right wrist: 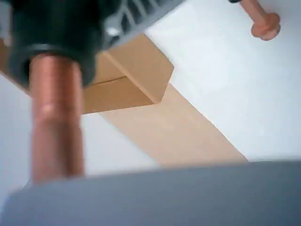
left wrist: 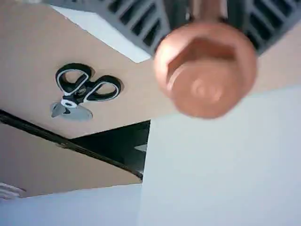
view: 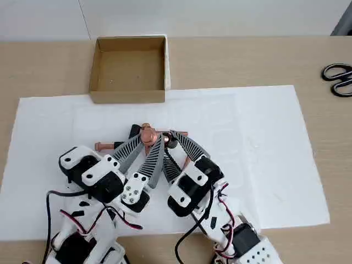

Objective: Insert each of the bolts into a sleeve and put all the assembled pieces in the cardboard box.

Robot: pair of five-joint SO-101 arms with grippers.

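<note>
A copper bolt [view: 147, 135] hangs just above the white paper, and my left gripper [view: 146, 141] is shut on it near its head. In the left wrist view that head [left wrist: 204, 70] faces the camera between the grey fingers [left wrist: 134, 16]. My right gripper [view: 176, 146] meets it from the right, shut on a black sleeve [view: 171, 142]. In the right wrist view a copper shaft [right wrist: 56, 117] sticks out of the sleeve [right wrist: 51, 42]. A second bolt [view: 104, 146] lies on the paper to the left, also seen as the bolt [right wrist: 263, 23]. The cardboard box [view: 130, 69] stands open behind.
A white paper sheet [view: 258, 148] covers the middle of the wooden table. Black-handled scissors [view: 338, 78] lie at the far right edge. Another dark piece [view: 135, 131] sits just left of the held bolt's head. Both arm bases crowd the front edge.
</note>
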